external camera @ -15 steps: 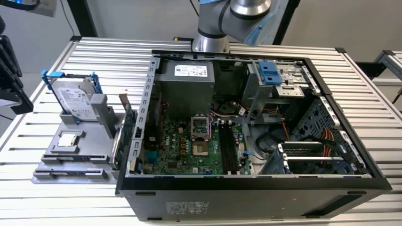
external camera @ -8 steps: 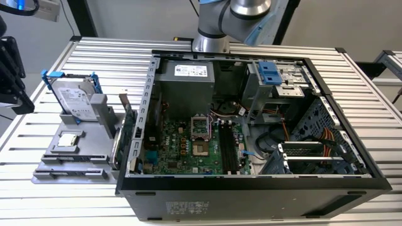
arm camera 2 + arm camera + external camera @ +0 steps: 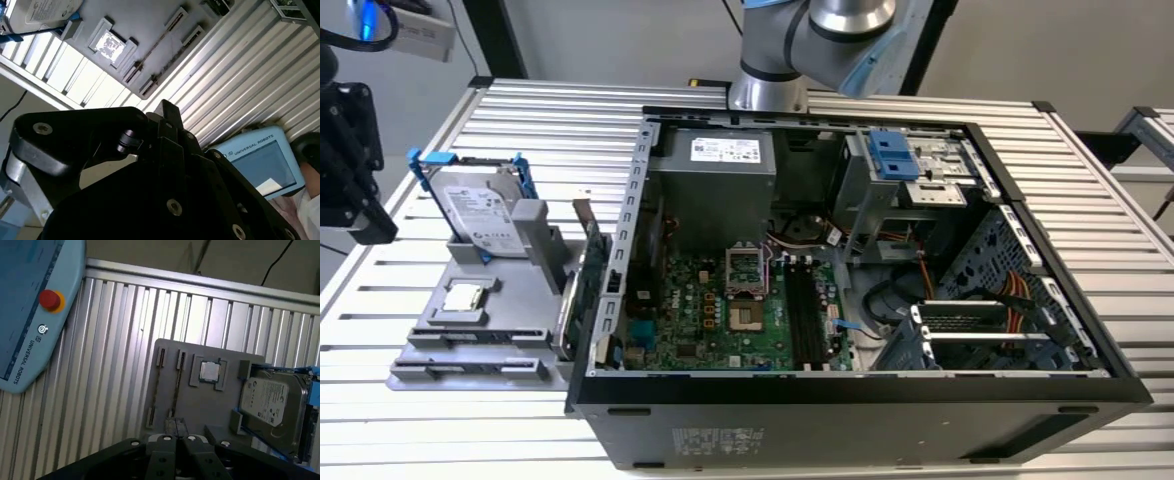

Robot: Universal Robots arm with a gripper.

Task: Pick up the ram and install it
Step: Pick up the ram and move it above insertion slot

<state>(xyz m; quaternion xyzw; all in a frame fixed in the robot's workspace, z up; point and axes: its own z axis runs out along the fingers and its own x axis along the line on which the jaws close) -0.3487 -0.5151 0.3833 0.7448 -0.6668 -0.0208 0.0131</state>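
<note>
The ram (image 3: 175,385) is hard to make out, a thin dark line standing edge-on in a slot of the grey holder (image 3: 520,300) at the exterior view's lower left, while the gripper (image 3: 176,426), fingers pressed together on nothing, points toward it above the slatted metal table (image 3: 440,430) beside the open computer case (image 3: 854,388).

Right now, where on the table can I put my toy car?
Bare slats on the table: behind the tray up to the far edge, and before it at the near corner, both at the exterior view's left. A narrow strip runs along the case at that view's right. Crowded: inside the case, and the tray, with its hard drive and chip.
</note>
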